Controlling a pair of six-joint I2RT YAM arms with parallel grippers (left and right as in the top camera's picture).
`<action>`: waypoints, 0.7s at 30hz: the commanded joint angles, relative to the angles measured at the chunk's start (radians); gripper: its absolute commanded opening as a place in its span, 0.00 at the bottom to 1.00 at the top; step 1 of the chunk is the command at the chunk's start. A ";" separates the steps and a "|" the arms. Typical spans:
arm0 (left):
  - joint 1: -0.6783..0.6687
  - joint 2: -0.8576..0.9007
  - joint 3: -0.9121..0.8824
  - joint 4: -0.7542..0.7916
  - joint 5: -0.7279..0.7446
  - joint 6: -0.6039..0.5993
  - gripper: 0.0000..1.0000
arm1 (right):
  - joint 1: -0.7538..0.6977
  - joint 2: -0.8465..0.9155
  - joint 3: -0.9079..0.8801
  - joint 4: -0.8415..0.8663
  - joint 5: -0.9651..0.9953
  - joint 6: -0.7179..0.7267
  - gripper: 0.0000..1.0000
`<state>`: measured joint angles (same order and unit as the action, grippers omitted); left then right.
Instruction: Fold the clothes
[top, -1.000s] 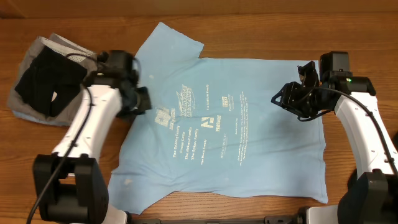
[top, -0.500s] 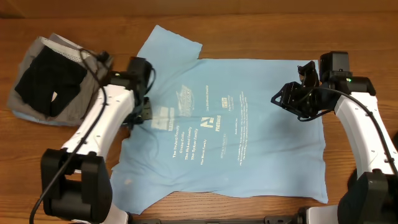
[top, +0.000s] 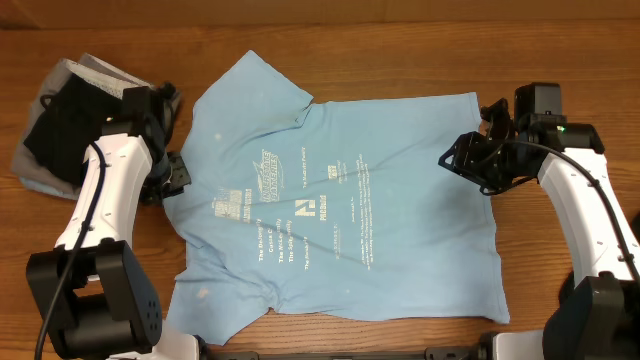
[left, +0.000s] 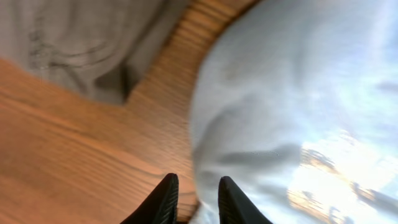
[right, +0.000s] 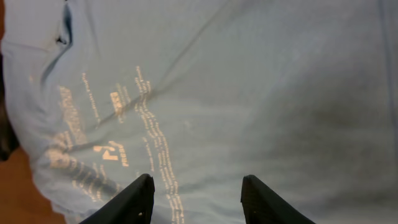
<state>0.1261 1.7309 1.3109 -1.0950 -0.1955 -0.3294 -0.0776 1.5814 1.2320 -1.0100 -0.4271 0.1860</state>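
The light-blue T-shirt (top: 340, 240) with white lettering lies spread flat on the wooden table. My left gripper (top: 175, 183) is at the shirt's left edge, below the sleeve. In the left wrist view its fingers (left: 194, 202) are partly open, with the shirt's edge (left: 298, 93) below them. My right gripper (top: 452, 160) hovers over the shirt's upper right edge. In the right wrist view its fingers (right: 196, 199) are wide apart and empty above the cloth (right: 249, 81). A black garment (top: 60, 120) lies on a grey one (top: 40, 170) at the far left.
The grey garment (left: 74, 37) lies close to my left gripper, with a strip of bare wood (left: 93, 143) between it and the shirt. The table's front edge runs just below the shirt's hem (top: 340, 315).
My left gripper has moved left, dragging the T-shirt with it. The whole shirt has shifted left and turned a little. The right arm has not moved.
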 joint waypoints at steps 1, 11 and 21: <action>-0.002 0.008 0.036 0.008 0.124 0.077 0.22 | 0.001 0.000 -0.011 0.021 0.131 0.069 0.33; -0.002 0.007 0.151 -0.054 0.429 0.264 0.20 | 0.001 0.158 -0.195 0.277 0.197 0.247 0.12; -0.002 0.007 0.364 -0.216 0.462 0.302 0.25 | -0.096 0.427 -0.194 0.401 0.648 0.455 0.13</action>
<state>0.1261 1.7348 1.6188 -1.2900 0.2359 -0.0658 -0.0914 1.8675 1.0782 -0.6205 -0.1101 0.5529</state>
